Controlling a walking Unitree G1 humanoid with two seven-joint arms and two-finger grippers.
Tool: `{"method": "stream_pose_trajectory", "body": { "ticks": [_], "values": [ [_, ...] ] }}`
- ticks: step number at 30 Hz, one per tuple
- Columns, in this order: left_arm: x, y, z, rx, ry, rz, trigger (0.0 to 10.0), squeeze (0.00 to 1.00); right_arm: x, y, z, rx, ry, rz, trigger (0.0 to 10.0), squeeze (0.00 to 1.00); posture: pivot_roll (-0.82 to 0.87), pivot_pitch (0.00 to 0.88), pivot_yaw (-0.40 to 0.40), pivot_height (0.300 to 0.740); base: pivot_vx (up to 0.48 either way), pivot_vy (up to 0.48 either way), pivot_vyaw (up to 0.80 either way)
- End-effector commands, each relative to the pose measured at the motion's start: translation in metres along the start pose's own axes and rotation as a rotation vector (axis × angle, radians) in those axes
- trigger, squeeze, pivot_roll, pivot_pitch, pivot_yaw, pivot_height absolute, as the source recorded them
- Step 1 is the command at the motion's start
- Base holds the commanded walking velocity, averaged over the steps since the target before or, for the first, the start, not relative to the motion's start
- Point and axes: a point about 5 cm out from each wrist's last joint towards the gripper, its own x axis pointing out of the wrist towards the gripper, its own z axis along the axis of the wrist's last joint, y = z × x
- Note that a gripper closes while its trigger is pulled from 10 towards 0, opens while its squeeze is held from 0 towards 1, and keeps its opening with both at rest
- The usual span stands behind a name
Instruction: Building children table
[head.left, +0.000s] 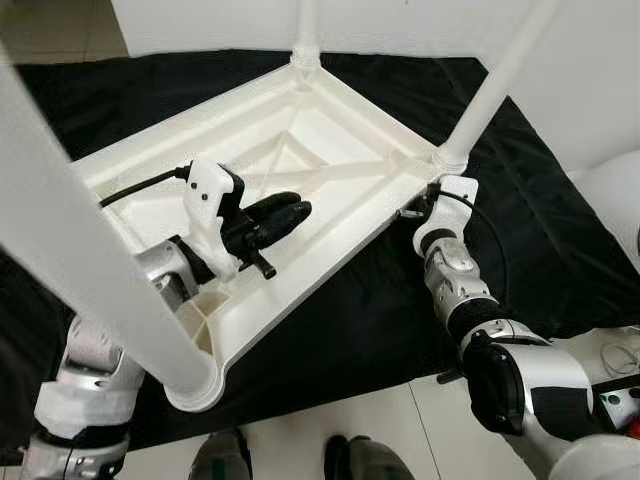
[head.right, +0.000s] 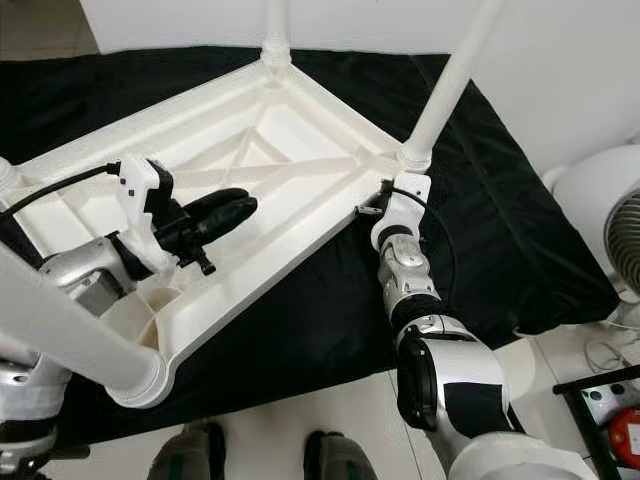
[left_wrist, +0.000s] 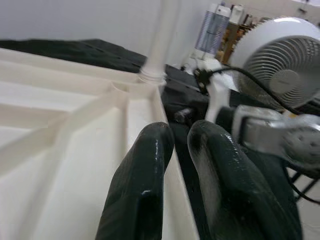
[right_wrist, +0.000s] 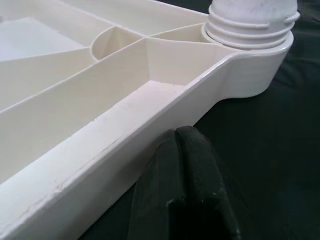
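- Table top (head.left: 330, 140), white moulded plastic, lies upside down on a black cloth (head.left: 500, 230) spread over a work table; its ribbed underside faces up and white legs stand in the corner sockets, one leg (head.left: 490, 85) at the corner nearest the right arm, another leg (head.left: 80, 270) at the near left corner.
- Handling, as a guess: light for its bulk, stiff along the rim and ribs, smooth and rather slippery; the thin rim wall looks the natural place to pinch, or a leg close to its socket, since a pull high on a leg would lever the threaded joint.
- Left gripper (head.left: 285, 215) hovers inside the tray-like underside, over the ribs by the near edge, fingers nearly pressed together and pinching nothing.
- Right gripper (right_wrist: 182, 165) sits low against the outside of the rim, just beside the socket of the right-hand leg; fingers pressed together, empty.
- Cloth is soft and may bunch or slide on the work table (head.left: 380, 420).
- Room: white wall behind; a white fan (head.right: 605, 220) close on the right; its cable and small clutter near that side could snag an elbow.
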Motion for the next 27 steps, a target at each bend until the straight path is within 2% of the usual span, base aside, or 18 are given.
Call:
{"method": "stream_pose_trajectory", "body": {
  "ticks": [1, 2, 6, 7, 8, 13, 23, 27],
  "values": [
    [0.003, -0.012, 0.0, -0.012, 0.003, -0.05, 10.0, 0.0, 0.003, 0.017, 0.004, -0.012, 0.011, 0.123, 10.0, 0.0, 0.17, 0.181, -0.095, 0.74, 0.0, 0.0, 0.0],
    [0.003, -0.019, 0.001, -0.014, -0.001, -0.068, 10.0, 0.0, 0.005, 0.021, 0.007, -0.007, 0.009, 0.165, 10.0, 0.0, 0.18, 0.179, -0.099, 0.74, 0.0, 0.0, 0.0],
    [0.004, -0.023, 0.002, -0.015, -0.004, -0.08, 10.0, 0.0, 0.005, 0.023, 0.008, -0.005, 0.009, 0.189, 10.0, 0.0, 0.18, 0.179, -0.099, 0.74, 0.0, 0.0, 0.0],
    [0.006, -0.034, 0.003, -0.019, -0.01, -0.111, 10.0, 0.0, 0.008, 0.024, 0.016, -0.044, 0.005, 0.219, 10.0, 0.0, 0.19, 0.172, -0.101, 0.74, 0.0, 0.0, 0.0],
    [0.008, -0.038, 0.005, -0.018, -0.017, -0.117, 10.0, 0.0, 0.01, 0.025, 0.02, -0.059, -0.001, 0.237, 10.0, 0.0, 0.19, 0.173, -0.1, 0.74, 0.0, 0.0, 0.0],
    [0.015, -0.045, 0.011, -0.027, -0.04, -0.139, 10.0, 0.0, 0.013, 0.021, 0.03, -0.097, -0.019, 0.235, 10.0, 0.0, 0.19, 0.169, -0.095, 0.74, 0.0, 0.0, 0.0],
    [0.019, -0.052, 0.012, -0.029, -0.036, -0.172, 10.0, 0.0, 0.013, 0.01, 0.032, -0.097, -0.044, 0.176, 10.0, 0.0, 0.19, 0.152, -0.086, 0.74, 0.0, 0.0, 0.0],
    [0.016, -0.046, -0.003, -0.007, 0.031, -0.166, 10.0, 0.0, 0.006, 0.0, 0.025, -0.092, -0.1, 0.125, 10.0, 0.0, 0.17, 0.145, -0.083, 0.74, 0.0, 0.0, 0.0]
  ]
}}
